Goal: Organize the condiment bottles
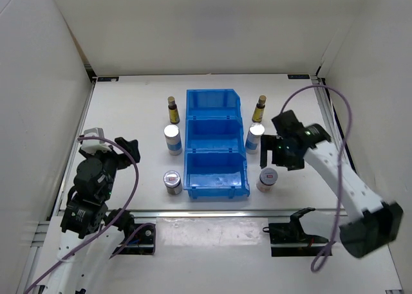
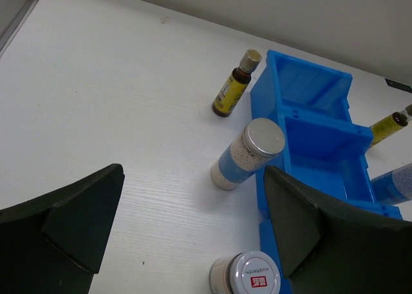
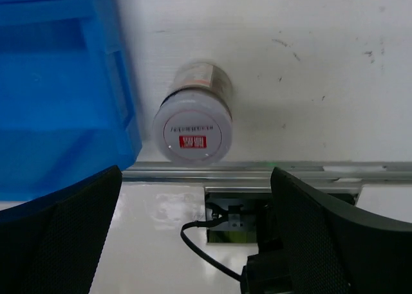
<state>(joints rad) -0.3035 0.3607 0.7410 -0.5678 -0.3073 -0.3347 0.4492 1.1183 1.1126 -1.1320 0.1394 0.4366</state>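
Evidently at the first pick, the right pincer (image 1: 271, 155) hangs spread wide above the near-right grey jar (image 1: 268, 177), which stands on the surface (image 1: 129, 114) just right of the blue bin (image 1: 216, 192); next it should lower and close round it.

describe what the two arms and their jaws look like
The left arm looks mostly black; the right arm has black joints and a long white link. A purple cable loops off each. The jaws are broad matte-black wedges.
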